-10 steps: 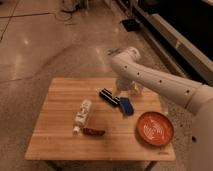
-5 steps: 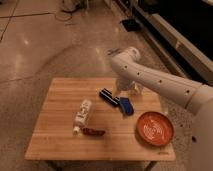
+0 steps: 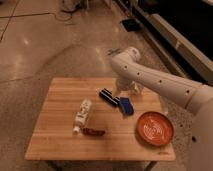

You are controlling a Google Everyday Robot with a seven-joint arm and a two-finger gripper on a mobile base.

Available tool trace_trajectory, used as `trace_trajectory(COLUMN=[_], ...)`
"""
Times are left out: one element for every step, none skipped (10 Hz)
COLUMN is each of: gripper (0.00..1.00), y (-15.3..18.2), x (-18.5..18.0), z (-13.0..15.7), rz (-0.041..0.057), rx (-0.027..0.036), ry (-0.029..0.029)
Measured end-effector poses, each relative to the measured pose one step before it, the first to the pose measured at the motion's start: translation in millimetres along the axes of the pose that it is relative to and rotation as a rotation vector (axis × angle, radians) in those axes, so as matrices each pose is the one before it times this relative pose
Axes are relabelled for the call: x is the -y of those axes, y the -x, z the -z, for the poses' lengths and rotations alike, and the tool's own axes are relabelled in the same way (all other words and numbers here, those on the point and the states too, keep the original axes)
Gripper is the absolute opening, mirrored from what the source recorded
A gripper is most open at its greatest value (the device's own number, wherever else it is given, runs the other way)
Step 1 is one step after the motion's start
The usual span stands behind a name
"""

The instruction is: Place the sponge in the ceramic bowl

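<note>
The sponge is a small bright-blue block lying on the wooden table, right of centre. The ceramic bowl is a shallow orange-red dish with pale swirl lines, sitting near the table's front right corner, a short way from the sponge. My gripper hangs from the white arm that reaches in from the right. It is well above the table, above and to the left of the sponge, between it and a black ribbed bar.
A white bottle lies on its side left of centre, with a small dark red object in front of it. My pale gripper hangs under the arm's wrist. Polished floor surrounds the table; dark cabinets run along the right.
</note>
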Motion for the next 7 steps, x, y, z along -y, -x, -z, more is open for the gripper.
trace_trajectory(gripper=[0.80, 0.80, 0.80, 0.80, 0.80, 0.80, 0.80], y=[-0.01, 0.00, -0.16, -0.12, -0.74, -0.30, -1.50], x=[0.01, -0.02, 0.01, -0.05, 1.52, 2.32, 0.07], z=[0.02, -0.01, 0.08, -0.02, -3.16, -9.39, -14.28], rz=[0.00004, -0.00004, -0.00019, 0.00000, 0.00258, 0.00216, 0.00286], rx=[-0.00005, 0.00003, -0.00020, -0.00013, 0.00695, 0.01935, 0.02284], ry=[0.00004, -0.00001, -0.00024, -0.00034, -0.01373, -0.03563, -0.04309])
